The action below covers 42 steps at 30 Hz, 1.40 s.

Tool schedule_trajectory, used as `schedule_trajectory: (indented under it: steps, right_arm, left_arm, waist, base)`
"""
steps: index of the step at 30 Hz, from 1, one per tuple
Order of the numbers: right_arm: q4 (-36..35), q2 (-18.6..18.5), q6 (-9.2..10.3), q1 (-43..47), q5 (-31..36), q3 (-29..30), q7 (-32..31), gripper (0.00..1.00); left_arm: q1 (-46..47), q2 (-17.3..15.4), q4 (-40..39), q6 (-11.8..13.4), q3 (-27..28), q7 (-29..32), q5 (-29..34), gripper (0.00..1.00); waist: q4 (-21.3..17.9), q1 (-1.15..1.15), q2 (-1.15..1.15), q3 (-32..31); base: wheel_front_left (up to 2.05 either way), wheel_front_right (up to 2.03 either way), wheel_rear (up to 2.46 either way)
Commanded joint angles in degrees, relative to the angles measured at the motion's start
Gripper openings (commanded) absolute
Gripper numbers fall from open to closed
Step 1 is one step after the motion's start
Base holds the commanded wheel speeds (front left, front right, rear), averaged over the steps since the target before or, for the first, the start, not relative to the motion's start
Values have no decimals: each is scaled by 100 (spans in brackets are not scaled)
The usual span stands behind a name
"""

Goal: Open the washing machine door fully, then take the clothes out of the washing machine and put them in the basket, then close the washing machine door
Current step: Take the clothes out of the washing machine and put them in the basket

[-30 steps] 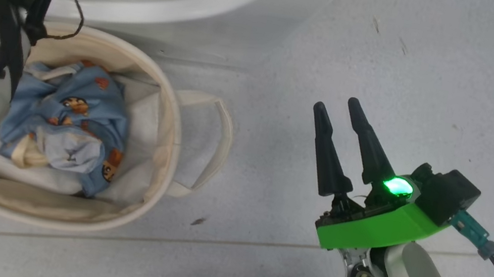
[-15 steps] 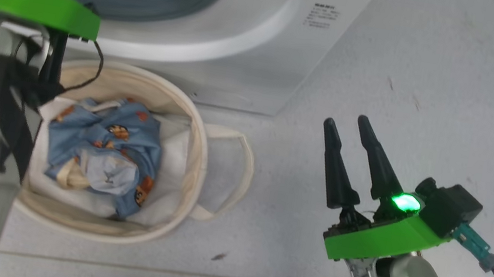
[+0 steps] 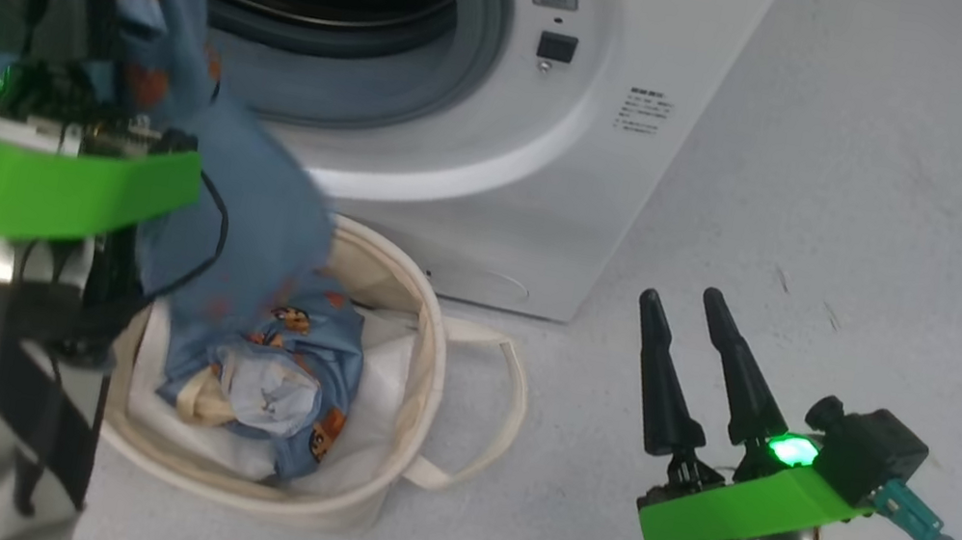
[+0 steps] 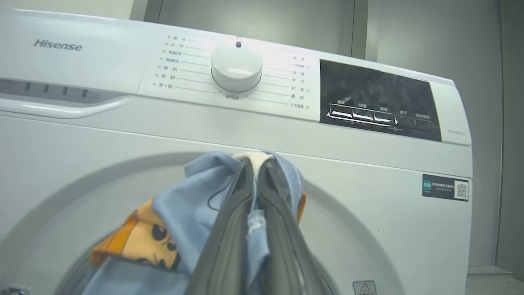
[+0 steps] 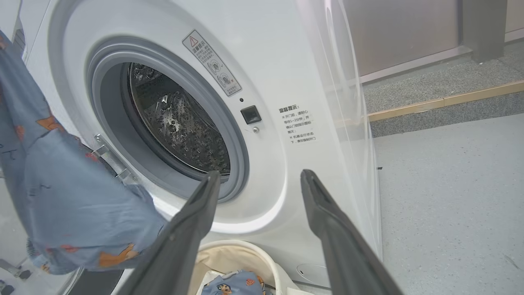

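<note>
Unloading step, garment in transfer. The left claw (image 4: 256,162) is pressed together on a blue garment (image 3: 257,203), with a cream hem pinched at its tips in the left wrist view. The cloth hangs from it in front of the washer (image 3: 631,188), and its lower edge trails down to the basket (image 3: 433,340). The head camera has tilted up across the head views of 1 s and 0.5 s ago, so the whole scene sits lower in the picture. Apart from that shift, the garment has come into sight: at 1 s no cloth was visible by the left arm, at 0.5 s a scrap showed at the claw, and now a full length drapes below it. The clothes (image 3: 299,367) bundled in the basket lie as before. The right claw (image 3: 680,296) is spread, holds nothing and hovers over the floor (image 3: 896,183), apart from the basket. The drum (image 5: 176,123) looks bare where the right wrist view shows it. By this reading the load is nearly out: the hanging piece has yet to be released into the basket, then the door closed
</note>
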<state>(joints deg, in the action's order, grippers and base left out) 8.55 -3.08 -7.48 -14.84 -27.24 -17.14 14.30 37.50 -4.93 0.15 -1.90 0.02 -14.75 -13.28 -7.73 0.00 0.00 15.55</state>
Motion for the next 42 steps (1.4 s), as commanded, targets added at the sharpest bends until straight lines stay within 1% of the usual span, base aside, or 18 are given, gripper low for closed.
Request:
schedule_trajectory:
  steps: [1, 4, 8, 17, 23, 32, 42]
  right_arm:
    - [-141, 21, -1, 36, 50, -89, 70, 100]
    - [-106, 21, -1, 94, 66, -88, 70, 100]
    - [-68, 21, -1, 153, 90, -63, 70, 100]
    - [-71, 21, -1, 183, 88, -59, 70, 100]
    - [-52, 21, -1, 160, 105, -43, 70, 100]
    - [-11, 21, -1, 104, 224, -66, 70, 100]
    - [-55, 21, -1, 5, 289, -80, 70, 100]
  left_arm:
    - [-20, -73, -359, -45, 192, -25, 79, 0]
    - [-318, 16, -625, -69, 197, -25, 161, 0]
    - [-683, 83, -770, -52, 242, -25, 204, 0]
    - [-1362, 135, -603, -58, 500, -25, 301, 0]
    - [-1764, 173, -326, -175, 417, -25, 384, 0]
    - [-1816, 199, 240, -196, 213, -25, 525, 0]
    - [-1641, 204, 639, -214, 100, -25, 583, 0]
  waist:
    - [81, 0, 0, -106]
    - [128, 0, 0, -189]
    - [179, 0, 0, -258]
    - [270, 0, 0, -243]
    - [323, 0, 0, -162]
    - [436, 0, 0, 22]
    - [410, 0, 0, 387]
  base:
    - [0, 0, 0]
    - [0, 0, 0]
    - [0, 0, 0]
    - [0, 0, 0]
    - [0, 0, 0]
    - [0, 0, 0]
    - [0, 0, 0]
